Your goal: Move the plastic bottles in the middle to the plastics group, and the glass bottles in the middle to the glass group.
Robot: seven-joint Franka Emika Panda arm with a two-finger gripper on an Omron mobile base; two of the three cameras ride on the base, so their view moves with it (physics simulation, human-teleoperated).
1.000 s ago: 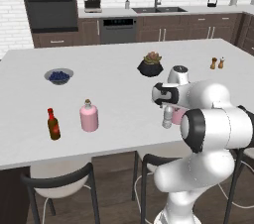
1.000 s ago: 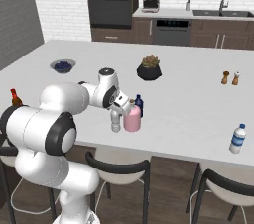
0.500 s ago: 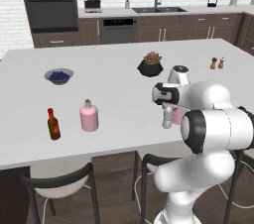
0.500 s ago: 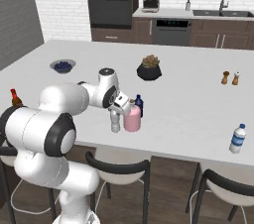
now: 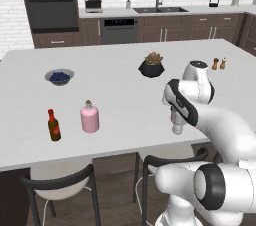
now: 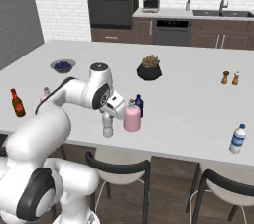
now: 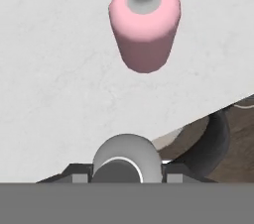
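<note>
Three bottles stand in the middle cluster, and my pincer (image 6: pixel 108 121) has its two fingers closed about halfway around the slim clear-grey bottle (image 6: pixel 107 128), gripping it near the neck, with its base lifted off the counter (image 6: pixel 188 94). From above, its pale cap (image 7: pixel 126 161) sits squarely between my fingertips, so the hold looks centred. Just beyond my pincer stands the pink flask (image 7: pixel 144 25), close but not touching, with the dark blue bottle (image 6: pixel 139 105) behind it. I take this one first because it sat nearest the counter edge, free of its neighbours. Far off to one side waits a blue-capped bottle (image 6: pixel 238 139), likely the plastics group; on the opposite side stand the sauce bottle (image 5: pixel 54 125) and the other flask (image 5: pixel 90 117).
</note>
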